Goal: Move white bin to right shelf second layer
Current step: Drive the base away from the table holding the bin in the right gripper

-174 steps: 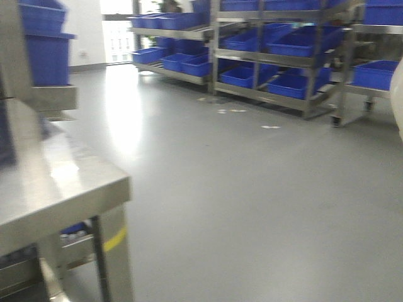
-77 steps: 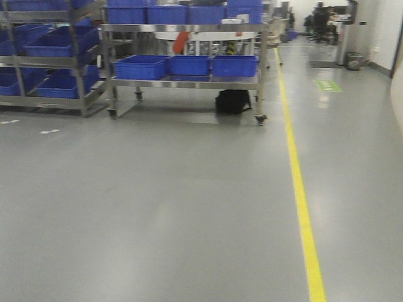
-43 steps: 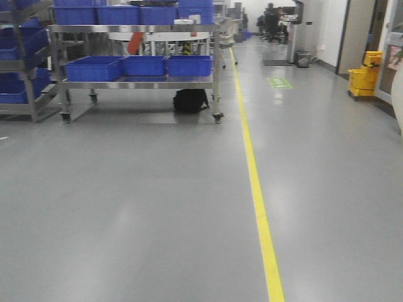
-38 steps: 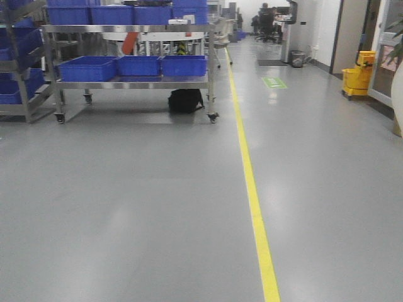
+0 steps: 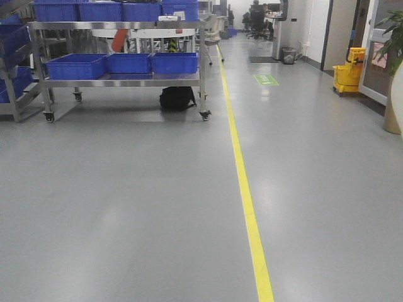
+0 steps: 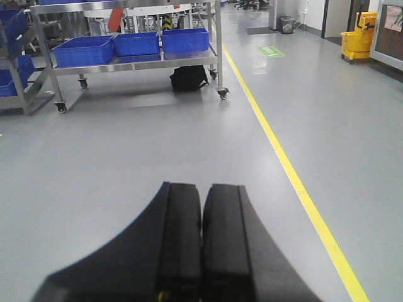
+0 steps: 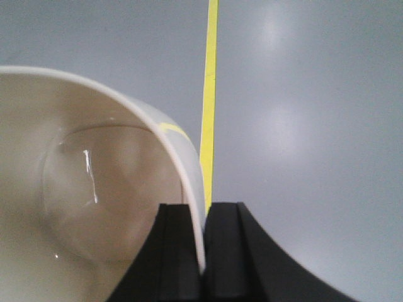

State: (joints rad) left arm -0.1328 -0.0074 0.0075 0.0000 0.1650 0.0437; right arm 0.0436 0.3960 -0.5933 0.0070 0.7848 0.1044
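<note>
The white bin [image 7: 94,189] fills the left of the right wrist view, a glossy cream tub seen from its open side. My right gripper [image 7: 203,211] is shut on its rim, one finger inside the wall and one outside, and holds it above the grey floor. A cream curved edge of the bin [image 5: 397,100] shows at the right border of the front view. My left gripper [image 6: 201,187] is shut with nothing between its fingers, held over the floor. The right shelf second layer is out of view.
A wheeled steel rack [image 5: 119,80] with blue crates [image 5: 75,66] stands at the far left, a black bag [image 5: 176,98] under it. A yellow floor line [image 5: 242,189] runs down the aisle. A yellow mop bucket [image 5: 347,77] and a plant [image 5: 390,31] are far right.
The front view has swung to the right: the steel table and blue-crate racks slid off to the left, and the aisle with the yellow line came into view. The bin stays held.
</note>
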